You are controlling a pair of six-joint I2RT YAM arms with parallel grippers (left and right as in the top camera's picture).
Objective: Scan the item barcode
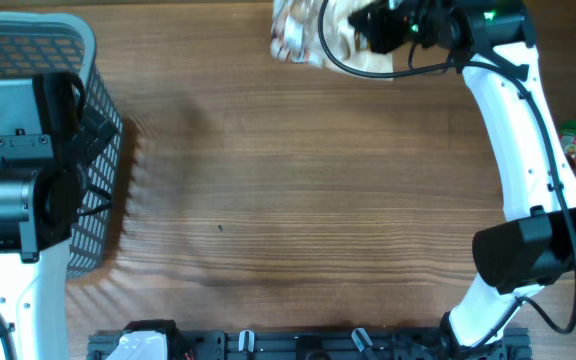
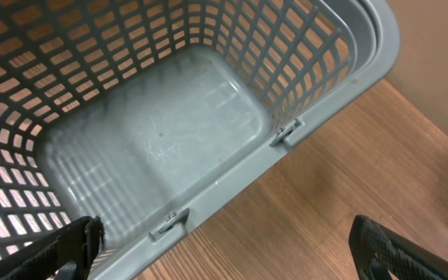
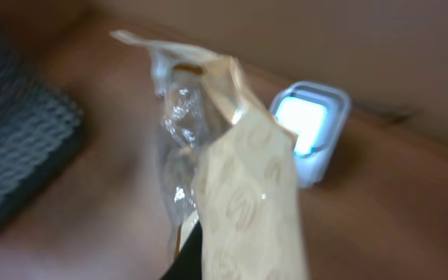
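Fingers of my right gripper [image 1: 360,38] pinch the packet [image 3: 243,194]; my left gripper [image 2: 224,257] gapes wide. I'd angle its printed side squarely at the lit scanner [image 3: 308,128], upper right.

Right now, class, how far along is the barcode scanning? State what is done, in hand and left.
Done: the right gripper is shut on the packet. In hand: the packet is held near the lit device, probably the scanner. Left: the scan itself; the basket sits empty under the open left gripper.
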